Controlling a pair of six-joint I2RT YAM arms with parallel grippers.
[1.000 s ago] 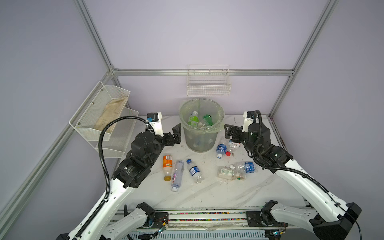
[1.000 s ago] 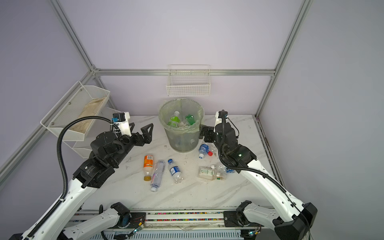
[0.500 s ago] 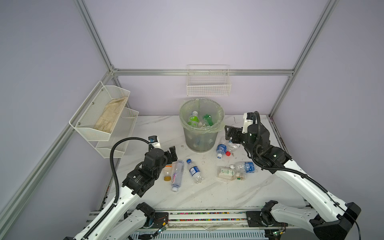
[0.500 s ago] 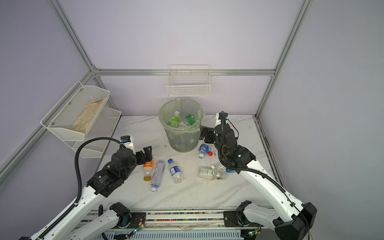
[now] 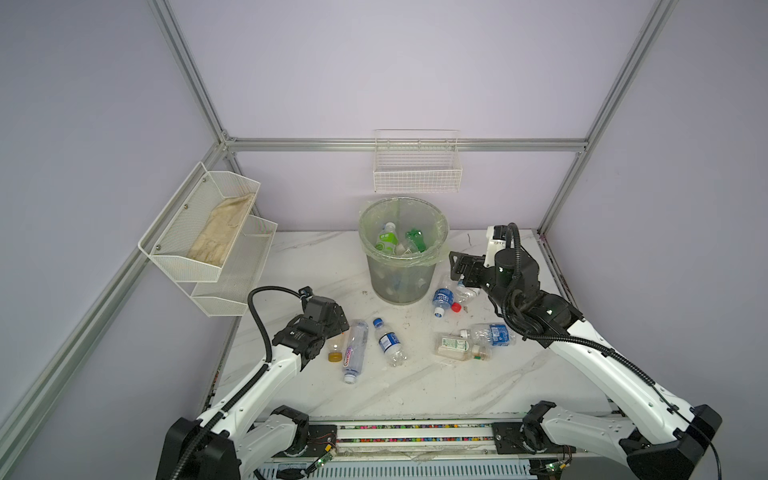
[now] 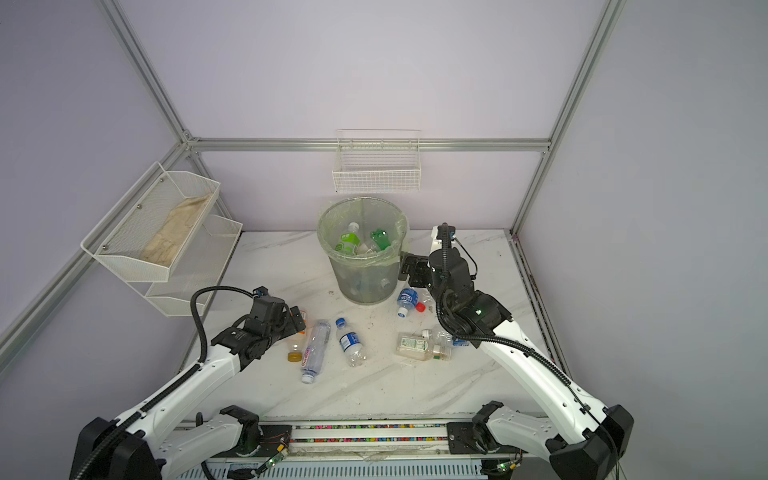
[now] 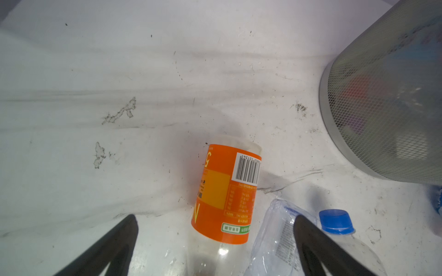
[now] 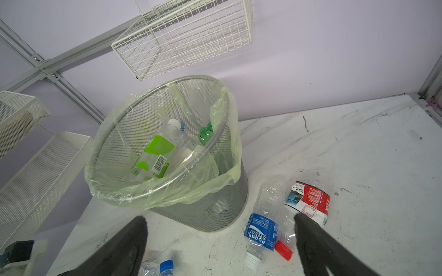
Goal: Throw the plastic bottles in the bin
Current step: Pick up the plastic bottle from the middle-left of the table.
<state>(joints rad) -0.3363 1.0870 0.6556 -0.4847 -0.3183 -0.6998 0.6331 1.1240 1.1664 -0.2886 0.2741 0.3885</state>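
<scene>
Left pincer point(image 7: 215, 217) hangs low, spread wide over the orange-labelled bottle point(image 7: 224, 191).

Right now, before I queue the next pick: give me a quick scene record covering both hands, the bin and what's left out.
left hand: open; the orange-label bottle lies below its fingers, not clamped
right hand: open, empty, beside the bin, near the Pocari Sweat bottle
in bin: green-label bottle, green-tinted bottle, more underneath
left out: seven lying on the table, including the orange-label and Pocari ones
task: unfinished
</scene>
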